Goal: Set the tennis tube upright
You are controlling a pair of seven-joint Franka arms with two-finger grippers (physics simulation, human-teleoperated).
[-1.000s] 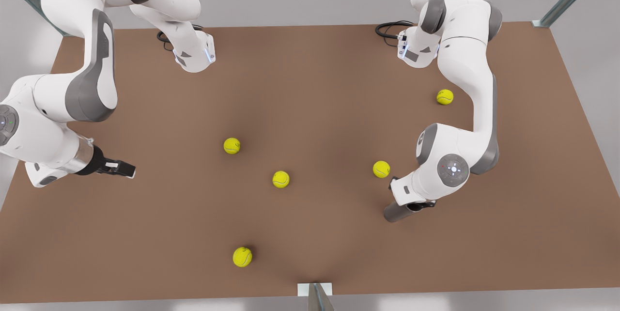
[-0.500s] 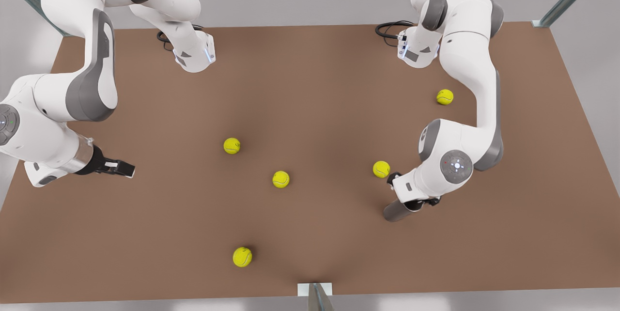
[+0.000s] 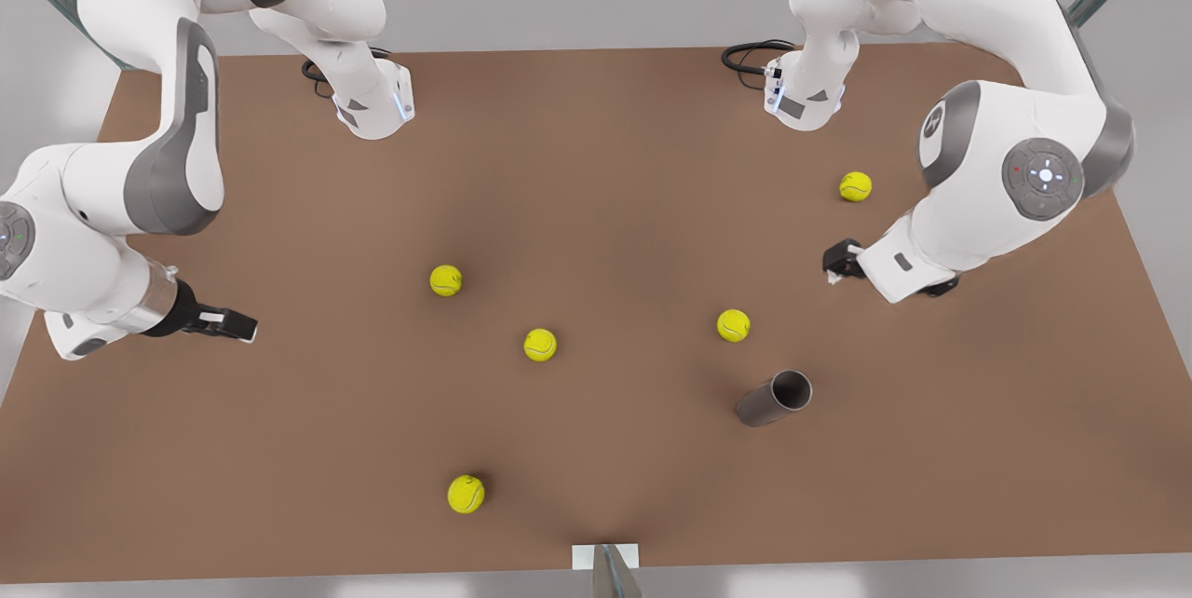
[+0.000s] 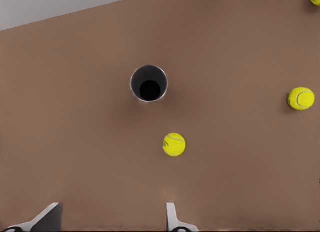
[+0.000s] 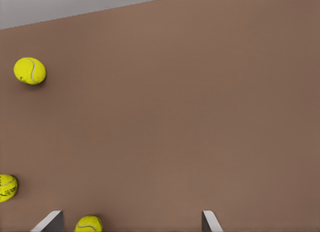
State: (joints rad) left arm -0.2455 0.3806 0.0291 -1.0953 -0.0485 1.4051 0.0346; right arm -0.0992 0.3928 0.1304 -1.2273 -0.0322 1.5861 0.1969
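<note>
The grey tennis tube [image 3: 772, 400] stands on end on the brown table, its open mouth facing up. In the left wrist view the tennis tube [image 4: 149, 83] is seen straight down its bore. My left gripper [image 3: 835, 265] hangs open above the table on the front view's right, apart from the tube and holding nothing. The left gripper [image 4: 111, 219] has its fingertips [image 4: 172, 218] wide apart in the left wrist view. My right gripper [image 3: 244, 326] waits open low at the front view's left; in its own view the right gripper [image 5: 130, 221] is empty.
Several yellow tennis balls lie on the table [image 3: 605, 160]. One ball [image 3: 733, 325] sits just beside the tube, another [image 3: 855, 186] near the left arm, others [image 3: 540, 345] mid-table. A cable [image 3: 745, 56] lies at the back. A metal post [image 3: 610, 570] stands at the front edge.
The left gripper has let go of the tube and risen away toward the back right. The tube now stands free. The right arm has not moved.
</note>
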